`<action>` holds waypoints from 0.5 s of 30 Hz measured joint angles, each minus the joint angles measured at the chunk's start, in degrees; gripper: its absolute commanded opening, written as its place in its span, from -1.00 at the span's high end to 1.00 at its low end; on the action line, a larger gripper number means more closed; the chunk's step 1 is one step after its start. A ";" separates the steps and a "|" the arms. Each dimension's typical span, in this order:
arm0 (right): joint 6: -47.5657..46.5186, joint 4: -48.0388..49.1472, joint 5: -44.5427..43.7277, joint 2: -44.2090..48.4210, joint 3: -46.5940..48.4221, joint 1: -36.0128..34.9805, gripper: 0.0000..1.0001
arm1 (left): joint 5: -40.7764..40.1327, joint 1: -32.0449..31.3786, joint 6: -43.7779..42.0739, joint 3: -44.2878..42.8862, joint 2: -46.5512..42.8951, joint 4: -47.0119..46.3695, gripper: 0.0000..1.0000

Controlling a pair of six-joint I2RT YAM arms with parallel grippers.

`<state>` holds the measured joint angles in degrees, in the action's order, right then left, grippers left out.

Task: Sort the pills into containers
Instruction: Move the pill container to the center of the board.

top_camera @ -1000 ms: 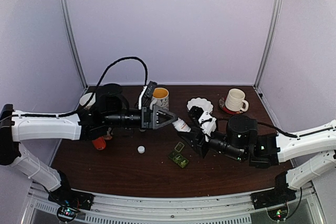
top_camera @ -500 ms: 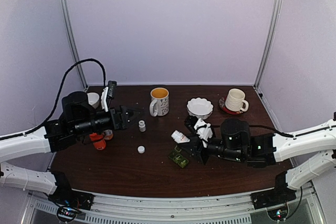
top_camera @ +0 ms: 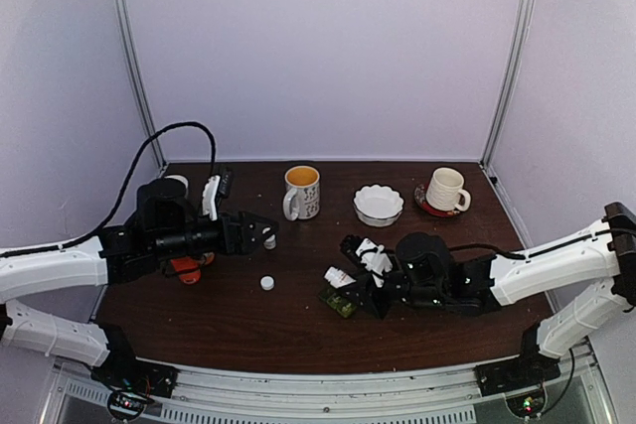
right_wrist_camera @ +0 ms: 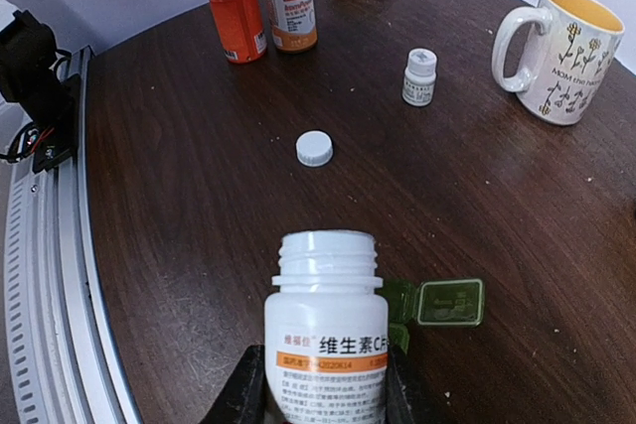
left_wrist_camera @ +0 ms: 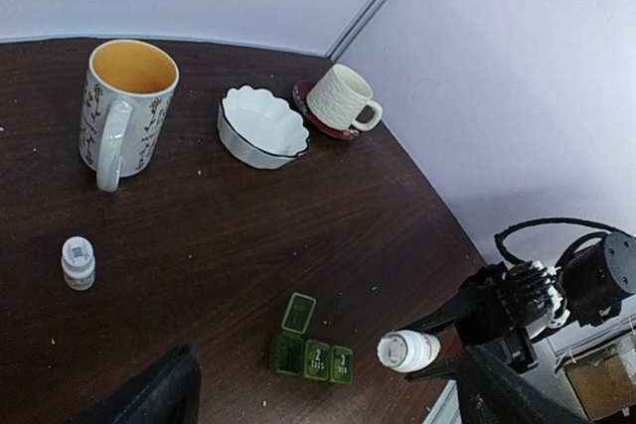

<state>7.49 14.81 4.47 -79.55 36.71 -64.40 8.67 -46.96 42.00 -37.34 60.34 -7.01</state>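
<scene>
The small flat dark-green plastic pill box [top_camera: 339, 301] lies on the dark wooden desk [top_camera: 298, 330], just ahead of your right jaws [top_camera: 364, 285] and a little below them. Its row of three square compartments runs roughly along the line of those jaws, not across it. One end compartment has its lid flipped open; the other two look closed. In the right wrist view most of the box [right_wrist_camera: 449, 302] is hidden behind what you hold, with only the open lid showing off to the right of the jaws.

The right jaws are clenched on the body of a white plastic pill bottle with an orange-banded label [right_wrist_camera: 326, 345]. The bottle is uncapped, and its mouth points forward, away from the jaws. From the left wrist view the mouth seems to sit by the closed end of the row, so I judge that the pour depends on bringing it forward over the open compartment.

The right arm is clearly the nearer one. Your left jaws [top_camera: 256, 231] stand released and grasp nothing. The pill box is well apart from them, ahead and to their right. A loose white round cap [right_wrist_camera: 315, 148] lies farther ahead of the right jaws.
</scene>
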 measured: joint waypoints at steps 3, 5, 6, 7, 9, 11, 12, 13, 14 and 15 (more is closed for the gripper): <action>0.48 0.72 1.25 -1.95 -0.57 0.83 0.94 | 1.03 0.00 -0.48 -0.76 2.29 0.85 -0.81; 0.70 1.44 2.08 -3.72 -0.61 1.22 0.94 | 1.70 0.00 -0.79 -1.36 3.67 1.20 -0.76; 0.79 1.70 2.40 -4.55 -0.63 1.36 0.94 | 2.03 0.00 -1.07 -1.77 4.46 1.51 -0.73; 0.92 1.88 2.84 -5.35 -0.70 1.44 0.94 | 2.29 0.00 -1.31 -2.12 5.07 1.75 -0.72; 1.14 2.36 3.28 -6.43 -0.79 1.46 0.94 | 2.78 0.00 -2.10 -3.15 6.40 2.69 -0.69; 1.49 2.93 3.54 -7.19 -0.87 1.66 0.95 | 3.21 0.00 -2.82 -4.33 7.96 3.37 -0.67; 1.55 3.06 3.67 -7.45 -0.87 1.75 0.95 | 3.54 0.00 -3.19 -4.92 8.90 3.69 -0.67; 1.70 3.17 3.74 -7.65 -0.90 1.79 0.94 | 3.78 0.00 -3.43 -5.33 9.66 3.89 -0.66; 1.79 3.50 3.89 -7.87 -0.98 1.88 0.95 | 4.15 0.00 -3.67 -5.68 10.58 3.98 -0.64; 1.92 3.80 4.02 -8.02 -1.05 1.97 0.94 | 4.39 0.00 -3.87 -5.92 11.39 4.07 -0.63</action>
<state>9.41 18.61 8.49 -87.57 35.66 -62.43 13.06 -46.96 38.13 -43.27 71.72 -2.94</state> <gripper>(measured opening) 0.300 0.833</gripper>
